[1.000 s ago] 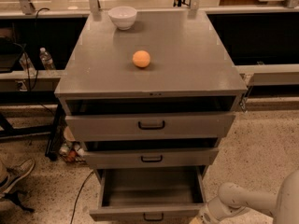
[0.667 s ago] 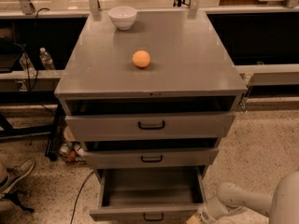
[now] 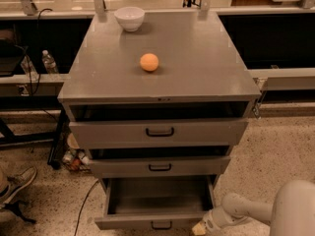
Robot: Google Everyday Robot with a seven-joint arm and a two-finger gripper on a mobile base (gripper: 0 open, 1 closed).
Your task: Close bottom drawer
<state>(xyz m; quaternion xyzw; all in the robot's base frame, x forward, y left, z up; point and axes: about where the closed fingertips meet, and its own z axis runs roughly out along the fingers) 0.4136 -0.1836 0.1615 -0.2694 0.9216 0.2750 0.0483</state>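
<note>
The grey metal cabinet [image 3: 162, 90] has three drawers. The bottom drawer [image 3: 157, 205] is pulled far out, its inside bare, and its front panel with a small dark bar handle [image 3: 161, 225] sits at the lower edge of the view. The middle drawer [image 3: 160, 166] and the top drawer [image 3: 158, 132] stand slightly out. My gripper [image 3: 203, 226] is at the end of the white arm [image 3: 256, 210], low at the right front corner of the bottom drawer, close to its front panel.
An orange ball [image 3: 149, 62] and a white bowl [image 3: 130, 17] rest on the cabinet top. A water bottle [image 3: 49, 62] stands on a shelf to the left. A shoe [image 3: 17, 183] and cables lie on the speckled floor at the left.
</note>
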